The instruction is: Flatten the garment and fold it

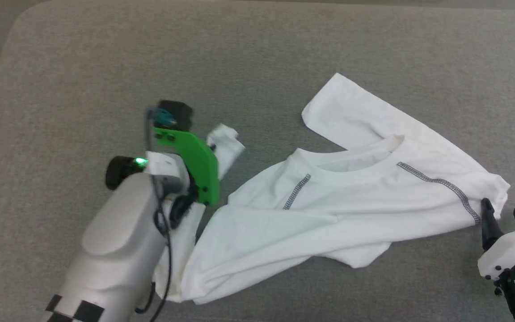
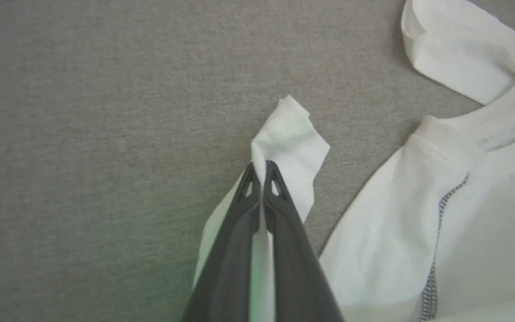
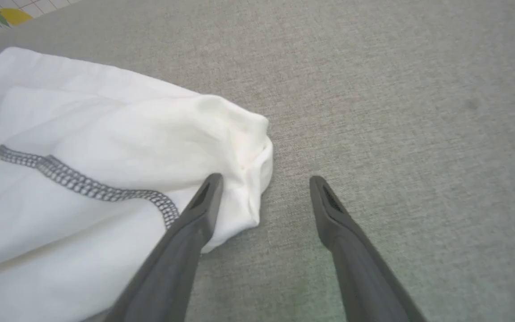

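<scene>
The left end effector [image 2: 262, 167] pinched the garment's [image 1: 338, 210] sleeve; the right end effector [image 3: 265, 179] gaped beside it on the desk [image 1: 83, 67].

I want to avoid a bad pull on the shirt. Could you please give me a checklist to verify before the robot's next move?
1. Left tool shut on shirt: ok, a white corner is pinched in it.
2. Right tool open: ok, its jaws stand wide.
3. Right tool holding shirt: not ok, it only stands at the sleeve end.
4. Right tool touching the fabric: cannot tell.
5. Shirt flat on table: not ok, it lies creased and folded over itself.
</scene>
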Robot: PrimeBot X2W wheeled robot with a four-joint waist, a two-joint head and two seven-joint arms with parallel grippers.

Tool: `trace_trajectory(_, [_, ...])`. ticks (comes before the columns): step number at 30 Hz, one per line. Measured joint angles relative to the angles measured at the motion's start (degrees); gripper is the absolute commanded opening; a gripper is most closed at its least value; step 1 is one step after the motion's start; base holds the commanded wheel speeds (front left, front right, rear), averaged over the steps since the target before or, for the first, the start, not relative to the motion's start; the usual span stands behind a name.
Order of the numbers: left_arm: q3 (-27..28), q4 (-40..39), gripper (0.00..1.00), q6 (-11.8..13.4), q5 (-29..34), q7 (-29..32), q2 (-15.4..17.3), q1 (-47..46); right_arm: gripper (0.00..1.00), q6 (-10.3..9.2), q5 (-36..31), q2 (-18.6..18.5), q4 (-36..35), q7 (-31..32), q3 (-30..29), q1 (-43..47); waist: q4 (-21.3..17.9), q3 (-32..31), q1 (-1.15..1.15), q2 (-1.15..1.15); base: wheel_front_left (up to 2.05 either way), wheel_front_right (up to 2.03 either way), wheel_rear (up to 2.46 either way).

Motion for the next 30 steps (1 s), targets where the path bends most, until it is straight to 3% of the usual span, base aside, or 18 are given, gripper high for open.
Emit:
trace_trajectory(4, [6.8,-0.2,0.00,3.5,-3.2,-4.7,1.9,0.0,1.00,-0.01,-0.1,0.0,0.0,0.0,0.3,0.0,1.6,-0.8,0.00,0.00,0.00,0.00,0.00])
trace_trajectory(8, [14.9,-0.8,0.00,8.5,-6.3,-8.5,6.1,2.4,1.00,0.00,-0.2,0.0,0.0,0.1,0.6,-0.1,2.7,-2.0,0.00,0.00,0.00,0.00,0.00])
trace_trajectory(12, [23.2,-2.3,0.00,13.6,-10.2,-11.5,9.1,10.0,1.00,0.00,-0.2,0.0,0.0,0.1,0.8,-0.1,3.3,-3.0,0.00,0.00,0.00,0.00,0.00])
trace_trajectory(15, [27.0,-3.3,0.00,16.6,-13.0,-11.4,9.3,16.3,1.00,0.00,-0.2,0.0,0.0,0.1,0.8,0.0,3.4,-3.6,0.00,0.00,0.00,0.00,0.00])
trace_trajectory(16, [27.9,-5.3,1.00,17.2,-15.3,-10.4,7.9,21.3,1.00,0.00,-0.2,0.0,0.0,0.1,0.5,0.2,3.4,-4.0,0.00,0.00,0.00,0.00,0.00])
trace_trajectory(20, [27.0,-10.0,1.00,15.2,-15.7,-12.4,6.6,22.4,1.00,-0.01,-0.5,0.0,0.0,0.5,0.3,0.4,3.8,-4.5,0.00,0.00,0.00,0.00,0.00])
trace_trajectory(23, [24.1,-14.0,1.00,13.2,-12.5,-14.1,7.2,20.7,1.00,0.00,-0.6,0.0,-0.1,0.7,0.5,0.5,3.9,-5.1,0.00,0.00,0.00,0.00,0.00])
trace_trajectory(26, [18.4,-17.4,1.00,11.2,-7.7,-13.8,8.2,17.2,1.00,0.00,-0.6,0.0,-0.1,1.1,0.8,0.6,3.8,-5.6,0.00,0.00,0.00,0.00,0.00])
trace_trajectory(30, [8.6,-19.3,1.00,7.7,-3.6,-8.1,7.0,12.2,1.00,0.00,-0.6,0.0,-0.3,1.1,1.5,0.7,3.2,-5.9,0.00,0.00,0.00,0.00,0.00])
